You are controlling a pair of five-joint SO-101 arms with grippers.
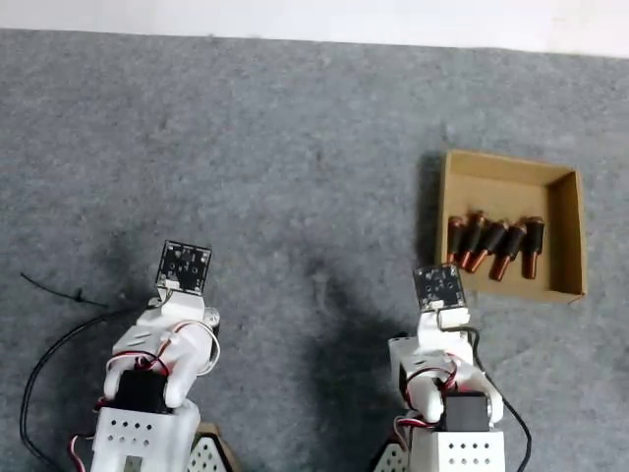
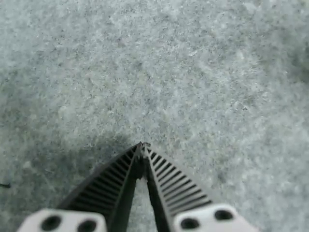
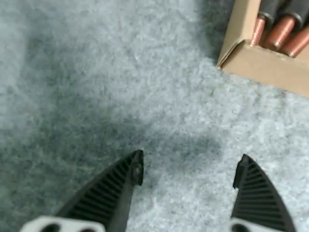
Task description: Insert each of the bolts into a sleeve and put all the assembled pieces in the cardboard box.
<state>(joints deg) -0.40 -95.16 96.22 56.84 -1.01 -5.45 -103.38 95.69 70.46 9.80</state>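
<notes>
The cardboard box (image 1: 563, 187) sits at the right of the grey mat and holds several assembled bolt-and-sleeve pieces (image 1: 496, 244), copper ends toward the near wall. Its corner (image 3: 251, 53) and some copper bolt ends (image 3: 277, 34) appear in the right wrist view. My right gripper (image 3: 189, 169) hangs open over bare mat, just short of the box's near left corner, with nothing between its fingers. My left gripper (image 2: 144, 146) is shut and empty above the mat at the near left.
A thin black cable tie (image 1: 59, 292) lies on the mat left of the left arm. The mat's far edge meets a white surface (image 1: 314, 18) at the back. Open mat (image 1: 295, 177) stretches across the middle.
</notes>
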